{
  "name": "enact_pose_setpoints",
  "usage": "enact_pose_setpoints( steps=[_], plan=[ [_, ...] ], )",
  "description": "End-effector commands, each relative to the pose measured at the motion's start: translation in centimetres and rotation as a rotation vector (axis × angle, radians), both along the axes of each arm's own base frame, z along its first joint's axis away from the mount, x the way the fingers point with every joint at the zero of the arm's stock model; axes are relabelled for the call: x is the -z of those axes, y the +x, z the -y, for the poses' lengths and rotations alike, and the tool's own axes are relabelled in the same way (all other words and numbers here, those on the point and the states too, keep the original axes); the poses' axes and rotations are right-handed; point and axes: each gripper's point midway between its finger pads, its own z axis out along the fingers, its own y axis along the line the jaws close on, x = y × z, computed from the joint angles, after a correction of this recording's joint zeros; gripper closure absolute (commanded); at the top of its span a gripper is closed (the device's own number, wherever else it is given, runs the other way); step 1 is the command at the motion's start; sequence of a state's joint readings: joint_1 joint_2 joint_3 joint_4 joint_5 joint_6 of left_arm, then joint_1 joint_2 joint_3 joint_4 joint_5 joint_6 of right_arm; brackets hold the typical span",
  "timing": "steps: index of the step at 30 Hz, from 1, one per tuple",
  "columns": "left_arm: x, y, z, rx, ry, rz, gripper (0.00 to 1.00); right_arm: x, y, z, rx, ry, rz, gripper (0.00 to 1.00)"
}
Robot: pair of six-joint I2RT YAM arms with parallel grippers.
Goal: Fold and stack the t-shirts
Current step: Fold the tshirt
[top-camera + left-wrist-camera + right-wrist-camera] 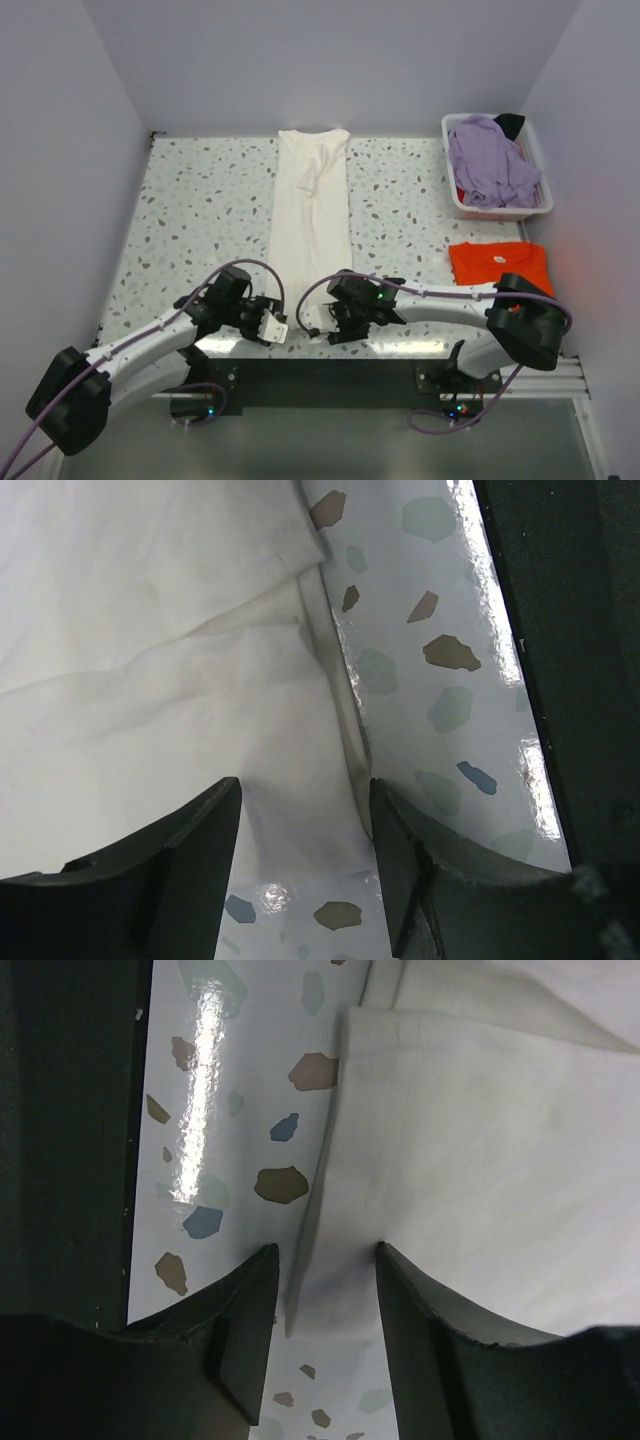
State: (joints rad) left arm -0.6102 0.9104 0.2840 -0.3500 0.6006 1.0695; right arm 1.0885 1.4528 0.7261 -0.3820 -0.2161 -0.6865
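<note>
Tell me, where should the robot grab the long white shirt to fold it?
Probably its two near hem corners, one per gripper, coming in low from the near edge of the table. The cream-white shirt lies flat as a narrow strip running away from the arms, and the open left gripper and right gripper each straddle a corner.

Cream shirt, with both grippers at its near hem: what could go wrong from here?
1. The left gripper is open over layered folds of the cream shirt. Closing may catch only the top layer, so the fold could peel apart.
2. The right gripper straddles the shirt's very edge, so a shallow bite could slip out on lifting.
</note>
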Motion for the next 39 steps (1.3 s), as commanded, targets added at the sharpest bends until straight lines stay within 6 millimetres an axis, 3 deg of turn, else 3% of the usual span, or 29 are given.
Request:
enact_pose_setpoints(
  steps=[1, 5, 8, 9, 10, 13, 14, 18, 23, 25, 28, 30, 32, 34, 36, 38, 39],
  plan=[
    [0.6, 1.1, 0.2, -0.034, 0.03, 0.035, 0.41, 0.5, 1.6, -0.9, -0.004, -0.003, 0.08, 0.51],
    [1.1, 1.0, 0.2, -0.031, 0.065, 0.034, 0.45, 1.3, 1.7, -0.3, -0.009, -0.052, 0.078, 0.57],
    [1.3, 0.8, 0.1, -0.023, 0.079, 0.037, 0.55, 1.7, 1.4, 0.6, -0.022, -0.059, 0.088, 0.67],
    [1.3, 0.8, 0.0, -0.019, 0.083, 0.04, 0.65, 1.9, 1.3, 0.8, -0.025, -0.057, 0.089, 0.7],
    [1.3, 0.8, 0.0, -0.017, 0.084, 0.042, 0.68, 2.1, 1.0, 1.3, -0.028, -0.061, 0.088, 0.72],
    [1.2, 0.7, -0.1, -0.007, 0.087, 0.046, 0.78, 1.7, 0.9, 1.2, -0.016, -0.038, 0.094, 0.88],
    [1.2, 0.5, -0.1, -0.004, 0.084, 0.042, 0.84, 1.3, 1.1, 1.0, -0.015, -0.019, 0.104, 0.98],
    [-0.7, -0.2, 0.7, 0.037, 0.03, 0.037, 0.99, -0.8, 0.6, -0.2, -0.014, 0.057, 0.09, 1.0],
    [-4.3, -2.7, 1.2, 0.114, -0.022, -0.042, 1.0, -4.7, -2.3, -1.0, -0.031, 0.128, 0.016, 1.0],
    [-6.0, -2.6, 1.2, 0.111, -0.045, -0.011, 1.0, -6.5, -3.1, -1.1, -0.016, 0.169, -0.017, 1.0],
    [-8.0, -1.3, 1.2, 0.07, -0.059, 0.05, 1.0, -8.5, -2.5, -1.7, -0.008, 0.203, 0.002, 1.0],
    [-8.6, 0.1, 1.2, 0.041, -0.05, 0.082, 1.0, -9.9, -0.6, -2.2, 0.009, 0.241, 0.039, 1.0],
    [-10.5, 1.9, 1.7, 0.029, -0.094, 0.121, 1.0, -10.0, 0.6, -2.5, 0.001, 0.236, 0.027, 1.0],
    [-11.2, 5.0, 1.3, -0.018, -0.098, 0.15, 1.0, -10.3, 2.9, -2.5, 0.008, 0.227, 0.043, 1.0],
    [-10.3, 7.5, 0.9, -0.045, -0.06, 0.154, 1.0, -10.5, 4.8, -2.4, -0.006, 0.234, 0.063, 1.0],
    [-11.6, 10.4, 1.1, -0.068, -0.086, 0.208, 1.0, -10.1, 6.5, -2.7, -0.008, 0.23, 0.071, 1.0],
    [-10.9, 11.9, 0.6, -0.089, -0.074, 0.201, 1.0, -10.8, 8.0, -2.8, -0.008, 0.248, 0.089, 1.0]
  ],
)
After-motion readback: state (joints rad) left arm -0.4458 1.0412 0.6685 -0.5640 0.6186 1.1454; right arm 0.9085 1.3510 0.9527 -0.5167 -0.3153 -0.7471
